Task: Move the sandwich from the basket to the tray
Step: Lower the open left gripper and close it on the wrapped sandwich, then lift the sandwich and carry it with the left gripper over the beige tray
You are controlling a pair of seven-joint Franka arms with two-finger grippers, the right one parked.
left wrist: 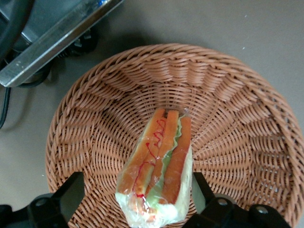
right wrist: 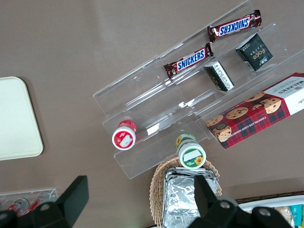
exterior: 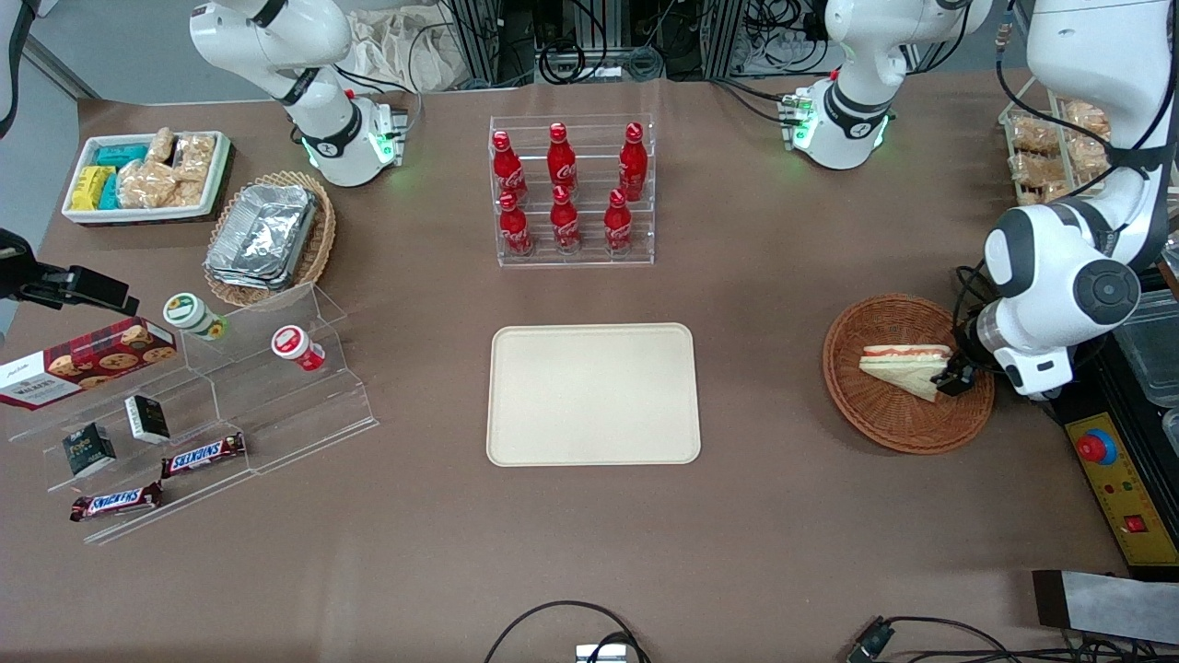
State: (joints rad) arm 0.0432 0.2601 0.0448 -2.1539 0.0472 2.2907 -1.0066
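Observation:
The sandwich [exterior: 903, 365], a plastic-wrapped white-bread wedge with red-orange and green filling, lies in the round reddish-brown wicker basket [exterior: 889, 419] toward the working arm's end of the table. My left gripper [exterior: 952, 376] is above the basket at the sandwich's wide end. In the left wrist view the gripper [left wrist: 136, 186] is open and its two dark fingers [left wrist: 71, 190] stand either side of the sandwich [left wrist: 159, 166] above the basket [left wrist: 237, 118]. One finger is close against the wrap; the other stands apart from it. The cream tray [exterior: 592, 394] lies flat mid-table with nothing on it.
A clear rack of red cola bottles [exterior: 571, 189] stands farther from the front camera than the tray. A yellow control box with a red button [exterior: 1110, 470] lies beside the basket. Snack shelves [exterior: 184, 405], an oval basket of foil trays [exterior: 267, 235] and a white snack bin [exterior: 147, 175] sit toward the parked arm's end.

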